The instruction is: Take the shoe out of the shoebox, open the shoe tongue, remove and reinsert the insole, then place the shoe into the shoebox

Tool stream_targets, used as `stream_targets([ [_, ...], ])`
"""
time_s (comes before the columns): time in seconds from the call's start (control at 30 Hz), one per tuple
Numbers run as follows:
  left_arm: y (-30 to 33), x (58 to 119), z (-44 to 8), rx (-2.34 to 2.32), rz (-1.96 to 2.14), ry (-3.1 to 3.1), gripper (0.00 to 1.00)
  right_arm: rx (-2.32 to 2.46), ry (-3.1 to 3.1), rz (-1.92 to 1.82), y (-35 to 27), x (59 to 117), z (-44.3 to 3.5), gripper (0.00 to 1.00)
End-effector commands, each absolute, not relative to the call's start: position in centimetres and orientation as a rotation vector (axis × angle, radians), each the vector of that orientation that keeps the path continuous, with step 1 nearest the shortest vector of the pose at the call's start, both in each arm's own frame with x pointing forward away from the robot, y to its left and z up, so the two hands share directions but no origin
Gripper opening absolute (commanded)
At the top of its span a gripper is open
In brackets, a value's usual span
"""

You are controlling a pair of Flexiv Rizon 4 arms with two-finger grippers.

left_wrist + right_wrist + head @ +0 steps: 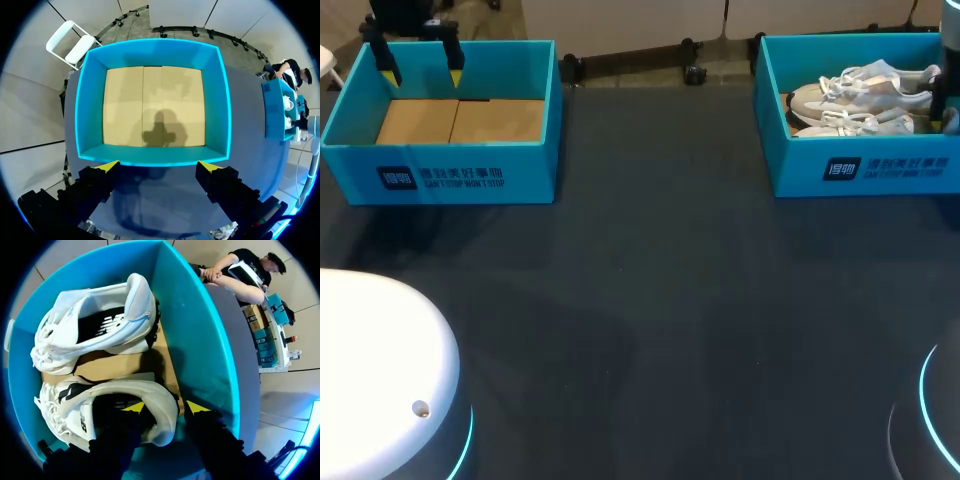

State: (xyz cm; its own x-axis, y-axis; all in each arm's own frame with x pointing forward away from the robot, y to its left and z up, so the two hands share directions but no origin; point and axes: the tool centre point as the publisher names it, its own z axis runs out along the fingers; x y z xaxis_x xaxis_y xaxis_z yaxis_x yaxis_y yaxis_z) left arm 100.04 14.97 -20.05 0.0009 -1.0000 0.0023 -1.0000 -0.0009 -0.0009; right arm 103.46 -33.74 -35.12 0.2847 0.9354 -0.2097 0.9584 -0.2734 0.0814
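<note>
Step 1 in hand: shoe not out of box yet. Near shoe [60, 412] is in R shoebox [195, 330] at far right of table [640, 300]. It's upright on its sole, long axis left-right, toe left, heel right by the box's right wall. My R gripper [165, 407] sits at that heel, fingers apart. One tip is inside the collar, the other outside btw heel and wall. It straddles w/ no clamp I can confirm, so I call it not gripping. Next move, my guess: pinch heel, lift straight up over the wall w/o dragging the 2nd shoe. Far shoe [132, 305] lies just beyond, same heading, close beside. Far left: L shoebox [450, 170], cardboard floor showing; L gripper [159, 167] hovers above it, fingers wide, holding nothing
</note>
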Motion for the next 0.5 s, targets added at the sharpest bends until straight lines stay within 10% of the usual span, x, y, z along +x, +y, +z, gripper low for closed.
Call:
stream_targets([
  [0.03,15.0,100.0,-20.0,2.222,0.002,-2.22,1.0,2.349,1.763,-0.185,-34.1,103.7,-36.1,0.47],
  [0.5,15.0,100.0,-20.0,2.222,0.002,-2.22,1.0,2.334,1.777,-0.214,-34.2,104.1,-37.7,0.38],
])
